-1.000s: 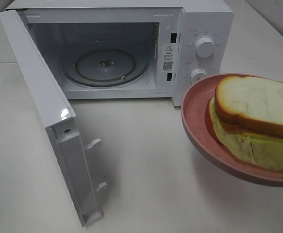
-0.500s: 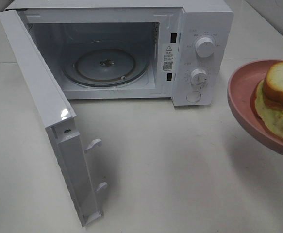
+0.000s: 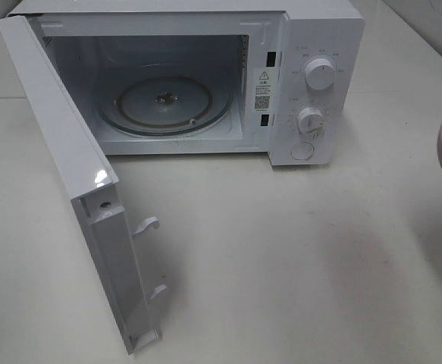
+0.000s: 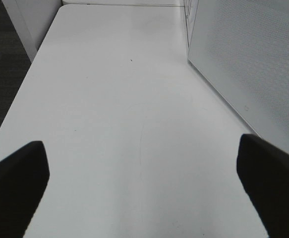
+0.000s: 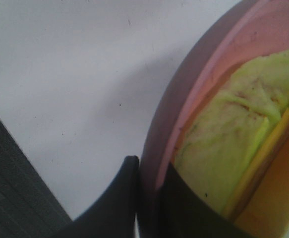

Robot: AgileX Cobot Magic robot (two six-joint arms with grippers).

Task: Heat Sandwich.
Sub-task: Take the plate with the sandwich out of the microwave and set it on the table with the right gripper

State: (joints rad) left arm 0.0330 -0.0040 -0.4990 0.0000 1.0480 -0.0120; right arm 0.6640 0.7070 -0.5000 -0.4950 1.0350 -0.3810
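Right wrist camera gives me the clearest look: my right gripper [image 5: 149, 198] is clamped on the rim of the pink plate [image 5: 203, 74], one dark finger [image 5: 115, 203] outside the rim and the other inside it, pressed close together with only the rim between them. The sandwich [image 5: 223, 148] lies on that plate, just beside the inner finger. I see a pale yellow-green, leafy-looking layer with brownish streaks across it, a bright yellow strip along one edge, and an orange-brown surface past that. It looks flat and fills most of the plate that this view shows. The plate is held above the white bench [image 5: 75, 74], throwing a shadow on it.

In the exterior high view only a sliver of the plate shows, at the right edge of the picture, to the right of the microwave [image 3: 311, 45]; the sandwich itself is out of that frame. The microwave's door [image 3: 61, 174] stands wide open, swung out to the left, and the glass turntable [image 3: 164, 102] inside is bare.

The left wrist view shows my left gripper [image 4: 144, 178] with its fingers spread far apart, nothing between them, over bare bench beside the perforated door panel.
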